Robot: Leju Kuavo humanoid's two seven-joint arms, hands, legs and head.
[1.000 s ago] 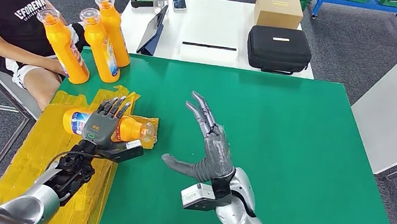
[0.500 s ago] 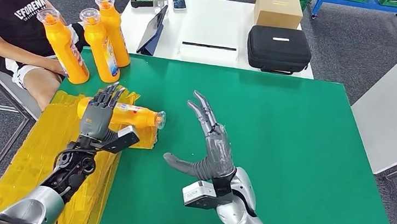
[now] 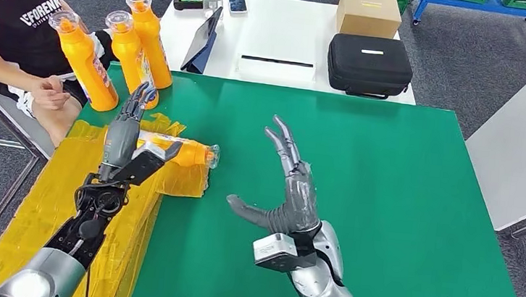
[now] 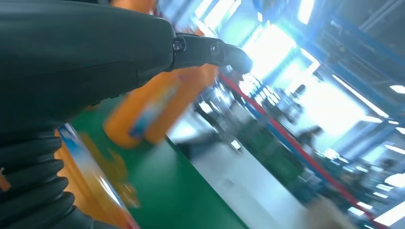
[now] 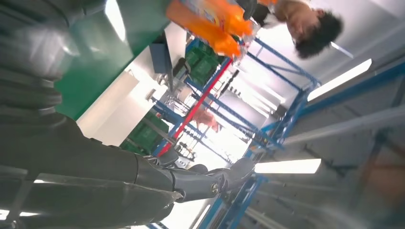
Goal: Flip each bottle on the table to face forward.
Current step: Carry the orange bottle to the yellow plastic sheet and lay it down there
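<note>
An orange bottle lies on its side on the yellow mat, its clear cap pointing right toward the green table. My left hand is held up above the bottle's base end with straight fingers pointing away and the thumb in front of the bottle; it is clear of the bottle and holds nothing. My right hand is held up open over the green, fingers spread, a hand's width right of the cap. Three more orange bottles stand upright at the far left corner. The left wrist view shows blurred orange bottles beyond my left hand.
A person sits at the table's left, one hand near the standing bottles. Behind the green table a white table carries a black case, a cardboard box and a tablet.
The lying bottle has rolled away from me on the mat under my left hand, which has risen from flat on it to well above it. My right hand shifted slightly right and forward.
</note>
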